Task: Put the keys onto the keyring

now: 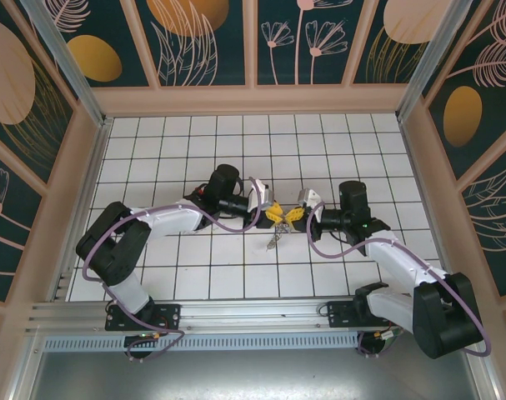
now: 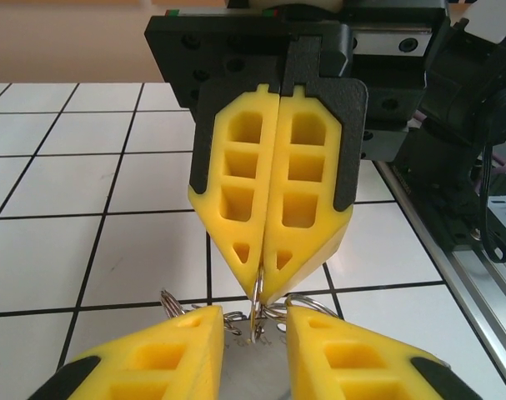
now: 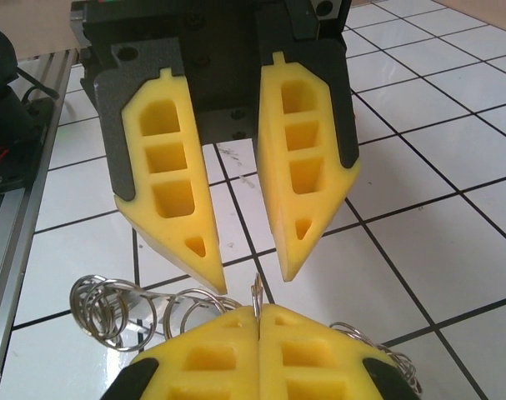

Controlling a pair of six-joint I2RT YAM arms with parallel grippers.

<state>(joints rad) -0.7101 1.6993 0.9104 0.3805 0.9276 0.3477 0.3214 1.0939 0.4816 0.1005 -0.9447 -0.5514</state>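
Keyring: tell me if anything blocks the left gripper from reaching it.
Nothing visible does. The right gripper is shut on a thin wire of the keyring. The left gripper faces it tip to tip with its fingers apart, and there is only open air between them and that wire.

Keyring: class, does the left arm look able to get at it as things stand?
Probably yes. The right gripper holds the keyring pinched at its tips, and the left gripper stands open right in front of that spot, with nothing between them.
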